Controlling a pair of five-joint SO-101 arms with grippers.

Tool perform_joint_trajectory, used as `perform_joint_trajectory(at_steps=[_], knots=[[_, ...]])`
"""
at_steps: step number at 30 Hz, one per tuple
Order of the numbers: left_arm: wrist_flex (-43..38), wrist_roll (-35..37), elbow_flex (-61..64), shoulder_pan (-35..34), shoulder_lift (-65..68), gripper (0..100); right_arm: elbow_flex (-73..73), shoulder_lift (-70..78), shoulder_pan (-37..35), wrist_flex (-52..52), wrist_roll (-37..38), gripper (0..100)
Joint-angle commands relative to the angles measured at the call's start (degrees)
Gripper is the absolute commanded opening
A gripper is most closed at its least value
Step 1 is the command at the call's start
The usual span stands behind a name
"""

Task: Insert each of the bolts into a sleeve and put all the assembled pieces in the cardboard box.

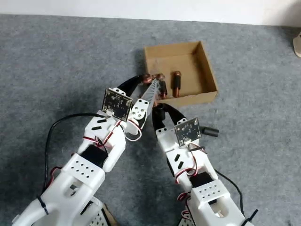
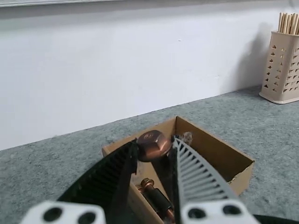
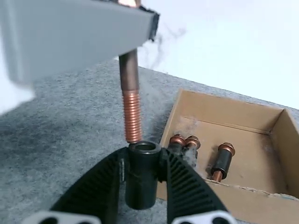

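Jaws first: the left gripper (image 2: 155,143) is clenched on the hex head of a bolt (image 3: 131,107), and the right gripper (image 3: 142,157) is squeezed around a black sleeve (image 3: 141,182), so both are grasping something. In the high view the two arms meet just above the middle of the frame, right at the lower-left corner of the cardboard box (image 1: 207,66). Inside the box are finished pieces (image 1: 176,84), and a spare sleeve (image 1: 210,131) lies on the carpet right of centre. From the left wrist view you're looking between the fingers at the copper head, with the box just beyond it and a finished piece lying inside. The right wrist view is the one that matters. The sleeve stands upright in the jaws with its bore open to the bolt, and the bolt hangs thread-end down, long axis pretty much lined up with the sleeve's. Its tip sits right at the sleeve's rim, looking a touch off the bore toward the far edge. I can't tell if it's touching. My guess is a tiny nudge to centre it, then straight down.
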Motion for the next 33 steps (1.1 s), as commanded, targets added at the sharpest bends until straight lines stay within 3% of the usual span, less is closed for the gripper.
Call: perform_joint_trajectory(at_steps=[1, 19, 30, 33], knots=[[-0.62, 0.62, -1.54, 1.27, -0.92, 0, 8.57, -0.66, -1.19, -2.24, 0.18, 0.5], [-0.26, 0.62, -1.01, 4.0, -0.92, 0, 8.57, -0.66, -2.42, -2.33, 0.09, 0.5], [-0.18, 0.53, 10.59, 5.49, -0.92, 1, 8.57, -1.1, -2.33, -2.59, 0.18, 0.5], [-0.18, 0.62, 11.56, 5.41, -0.92, 9, 8.57, -1.1, -2.33, -2.59, 0.18, 0.5]])
